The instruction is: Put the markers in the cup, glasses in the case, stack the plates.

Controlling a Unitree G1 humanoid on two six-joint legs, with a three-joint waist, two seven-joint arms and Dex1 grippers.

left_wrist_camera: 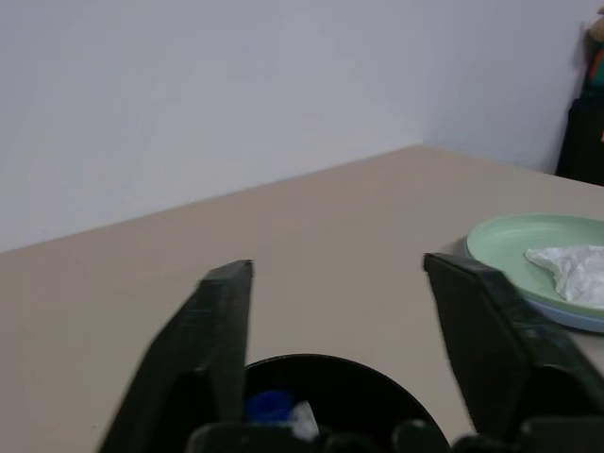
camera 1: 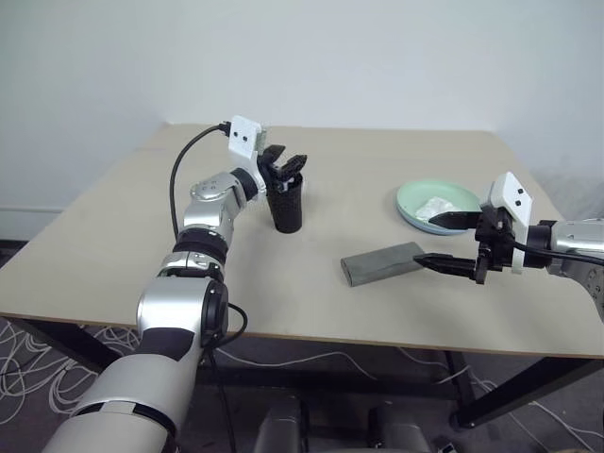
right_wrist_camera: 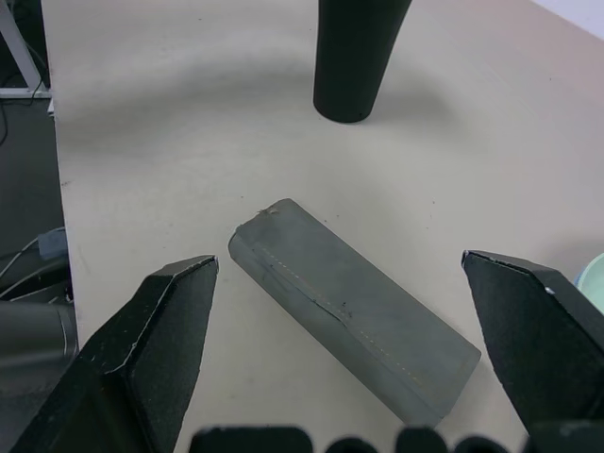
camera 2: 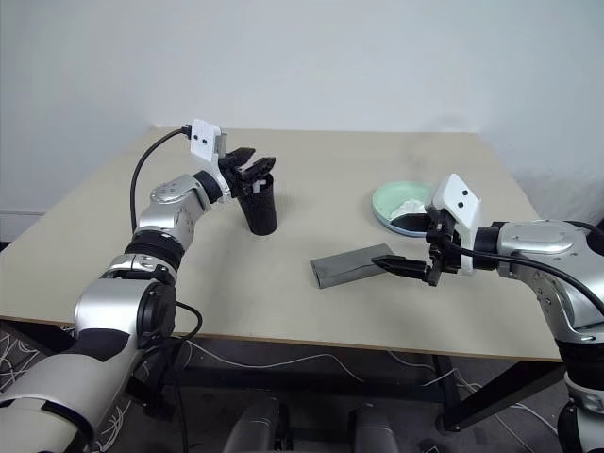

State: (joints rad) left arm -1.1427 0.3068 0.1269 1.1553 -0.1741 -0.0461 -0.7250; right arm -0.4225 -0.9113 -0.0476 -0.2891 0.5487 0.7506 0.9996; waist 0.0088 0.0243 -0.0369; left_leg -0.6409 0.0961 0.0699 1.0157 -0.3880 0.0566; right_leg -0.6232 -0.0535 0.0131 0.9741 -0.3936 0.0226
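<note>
The black cup (camera 1: 288, 212) stands upright left of the table's middle. My left gripper (camera 1: 286, 162) hovers just over its rim, open and holding nothing. In the left wrist view a marker's blue cap (left_wrist_camera: 269, 406) and a bit of white barrel show inside the cup (left_wrist_camera: 340, 377). The grey case (camera 1: 380, 263) lies shut near the front edge. My right gripper (camera 1: 425, 241) stands open just right of it, apart from it. The mint green plate (left_wrist_camera: 514, 241) rests on the light blue plate (left_wrist_camera: 578, 318) at the right. The glasses are out of view.
A crumpled white tissue (camera 1: 436, 206) lies in the mint plate. The beige table (camera 1: 113, 255) is bare around the cup and behind it. Its front edge runs close below the case. A black cable loops from my left wrist.
</note>
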